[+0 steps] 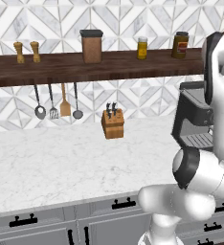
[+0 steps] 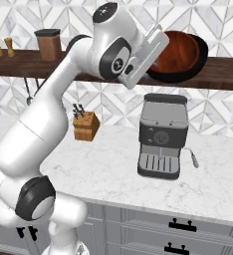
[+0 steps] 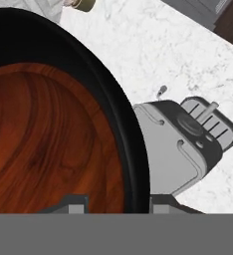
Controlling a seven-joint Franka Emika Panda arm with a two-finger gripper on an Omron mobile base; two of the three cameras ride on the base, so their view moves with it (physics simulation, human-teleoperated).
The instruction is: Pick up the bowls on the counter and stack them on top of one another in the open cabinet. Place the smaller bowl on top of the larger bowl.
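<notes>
Red-brown wood grain floods the left of the hand view: the smaller bowl (image 3: 44, 144) sits nested inside the larger bowl (image 3: 121, 114), whose glossy black rim sweeps down the middle of the frame right between the two finger bases at the bottom edge. So the hand (image 2: 156, 45), up in the upper middle of the right base view, looks clamped on the rim of the stacked pair, holding them tilted on edge with the open side facing outward, high above the worktop (image 2: 108, 164). The fingertips themselves are hidden by the bowls, so the grip is a judgement from how the rim runs between them.

Moving outward: directly below the bowls stands the grey coffee machine (image 2: 162, 142), centre right of the right base view. Left of it sits the wooden knife block (image 2: 85, 125). Behind runs the dark wooden shelf (image 1: 61, 69) carrying a brown canister (image 1: 91, 46), two small shakers (image 1: 27, 51) at upper left, and jars (image 1: 141, 48) toward upper right, with utensils (image 1: 59, 103) hanging underneath.

Progress, then: the small-on-large stacking appears already done, and both bowls are off the worktop, in the air. What's left is the delivery, setting the pair down inside the open cabinet, which I can't make out from here, and letting go.
</notes>
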